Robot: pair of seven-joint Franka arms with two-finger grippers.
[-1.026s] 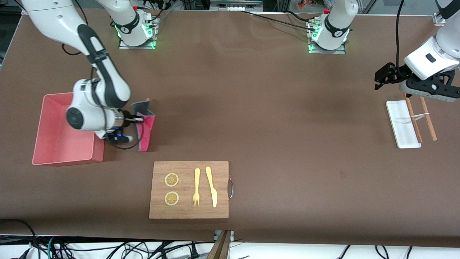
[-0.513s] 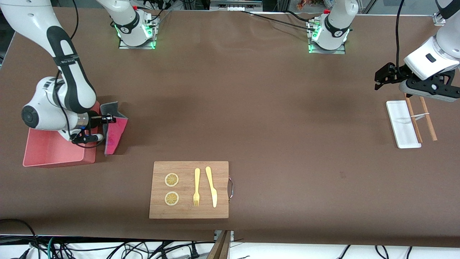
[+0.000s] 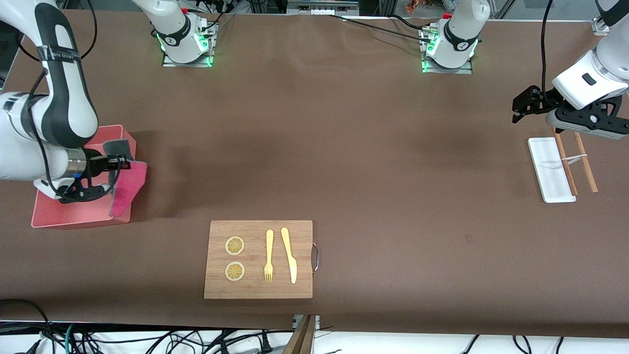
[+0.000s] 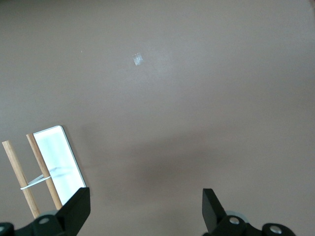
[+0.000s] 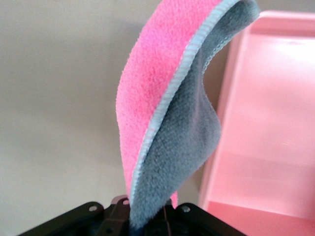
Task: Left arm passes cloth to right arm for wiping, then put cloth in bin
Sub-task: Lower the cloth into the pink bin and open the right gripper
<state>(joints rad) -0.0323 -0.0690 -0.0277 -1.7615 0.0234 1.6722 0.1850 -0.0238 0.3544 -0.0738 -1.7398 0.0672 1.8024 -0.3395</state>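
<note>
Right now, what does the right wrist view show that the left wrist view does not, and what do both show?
Only the right wrist view shows the cloth, pink on one face and grey on the other, pinched in the shut right claw, with the bin beside it. Only the left wrist view shows the white tray, two wooden sticks lying beside it, and the open, empty left claw. Both show the brown table.
</note>
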